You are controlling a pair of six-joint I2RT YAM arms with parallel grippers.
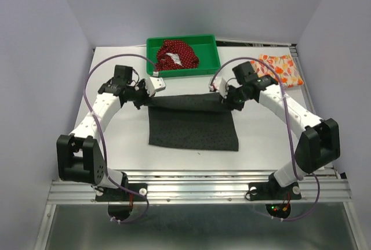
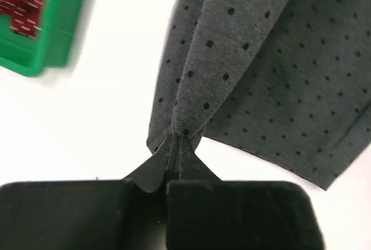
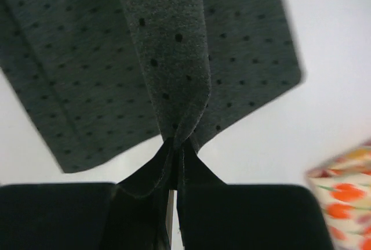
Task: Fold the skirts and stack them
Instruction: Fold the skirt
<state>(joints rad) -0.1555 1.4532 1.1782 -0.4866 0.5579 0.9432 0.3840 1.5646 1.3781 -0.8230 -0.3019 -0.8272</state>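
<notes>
The charcoal-grey skirt [image 1: 193, 127] with small black dots lies spread at the table's middle, its far edge lifted into a taut band between my grippers. My left gripper [image 1: 145, 96] is shut on the skirt's far left corner [image 2: 177, 123]. At the far right corner [image 3: 177, 131] my right gripper [image 1: 223, 98] is shut on the cloth too. The dark red skirt [image 1: 178, 54] with white dots sits bunched in the green tray [image 1: 182, 71]. An orange-and-white patterned skirt [image 1: 281, 69] lies folded at the far right, and its edge [image 3: 345, 198] shows in the right wrist view.
The green tray [image 2: 49, 47] stands at the back middle, just beyond the left gripper. Side walls close in the table on the left and right. A metal rail [image 1: 197, 189] runs along the near edge by the arm bases.
</notes>
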